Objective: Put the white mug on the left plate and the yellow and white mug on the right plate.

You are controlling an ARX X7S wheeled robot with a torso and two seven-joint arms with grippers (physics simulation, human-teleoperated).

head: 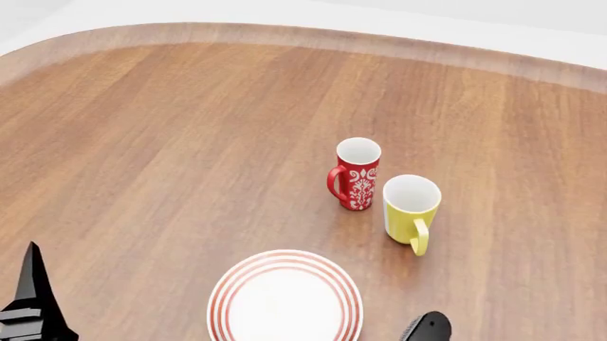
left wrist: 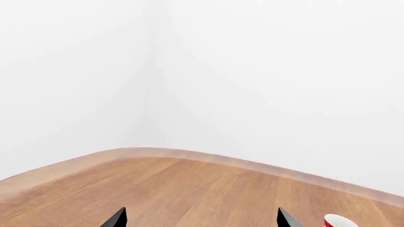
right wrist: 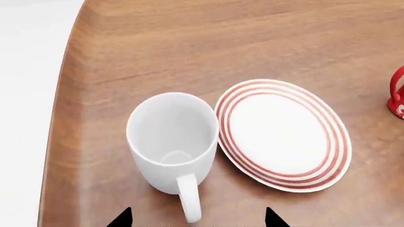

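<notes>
Biggest thing here is the wooden table (head: 170, 142), and both pincers hang over it. Next is the red-ringed plate (right wrist: 282, 135), which lies flat ahead of the right pincer (right wrist: 197, 220) and off to one side of its line. It has nothing on it. I only see one plate, so I can't tell if it's the left or the right one.

The white mug (right wrist: 171, 142) stands upright right in front of the right pincer, on the bare wood and not on the plate. Its wall sits just beside the plate's rim, maybe touching, hard to call. The handle points back at the pincer and shows between the two tips. That pincer is spread wide, and I can't tell if either tip touches the handle.

The yellow and white mug (head: 411, 209) is upright on the wood, well out beyond the right pincer and past the plate. The red mug (head: 357, 174) is just beside it, a bit farther from the pincer.

The left pincer (left wrist: 202, 222) is spread too, with nothing between its tips, just wood. The red mug's rim peeks in just outside one tip.
</notes>
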